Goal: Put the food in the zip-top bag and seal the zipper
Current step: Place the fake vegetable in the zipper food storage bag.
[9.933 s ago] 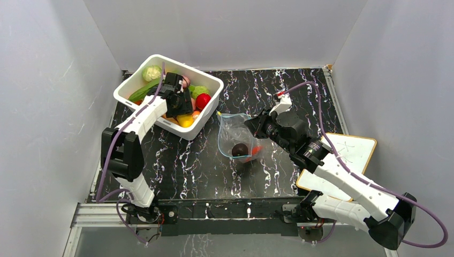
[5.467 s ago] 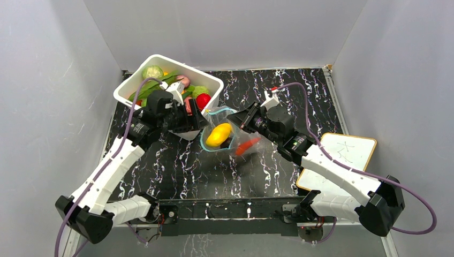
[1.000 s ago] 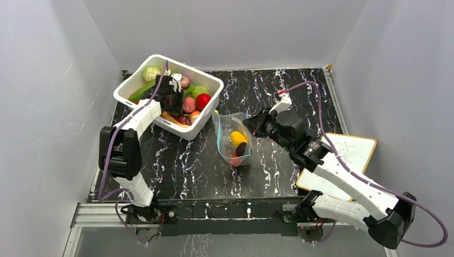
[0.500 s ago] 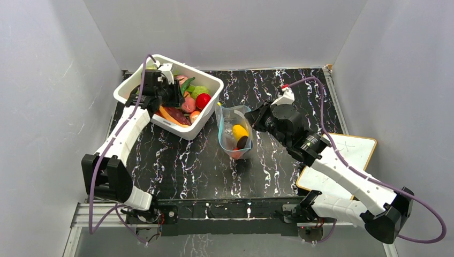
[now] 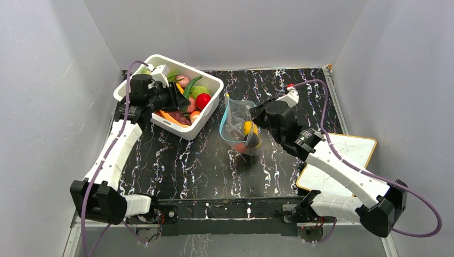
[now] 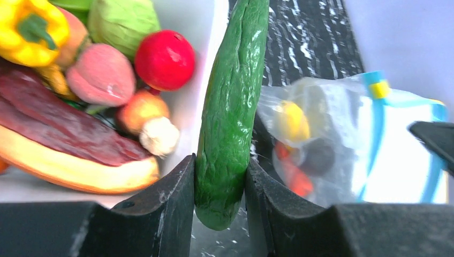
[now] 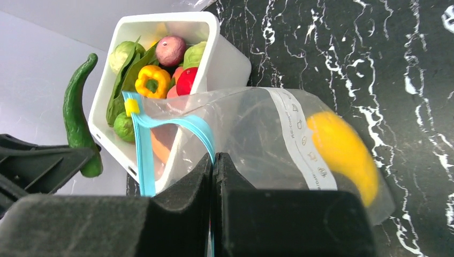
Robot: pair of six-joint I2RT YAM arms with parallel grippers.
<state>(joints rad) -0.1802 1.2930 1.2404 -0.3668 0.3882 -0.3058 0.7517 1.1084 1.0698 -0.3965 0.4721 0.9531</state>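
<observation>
Gripping light, stiff, likely slick cucumber (image 6: 235,91) near its butt end in left gripper (image 6: 219,167) over tub (image 5: 210,106), pinching limp bag (image 7: 257,128) mid-table by zipper (image 7: 142,144) in clenched right gripper (image 7: 213,160).

black tabletop (image 5: 278,85) veined with white marbling. white tub (image 5: 207,110) holding a red ball (image 6: 164,59) and a yellow pepper (image 6: 32,27). dark green cucumber (image 6: 233,107) between black fingers (image 6: 160,214). clear zip-top bag (image 7: 251,123), light-blue zipper (image 7: 140,155), yellow slider (image 7: 129,106), yellow piece (image 7: 342,152) inside.
</observation>
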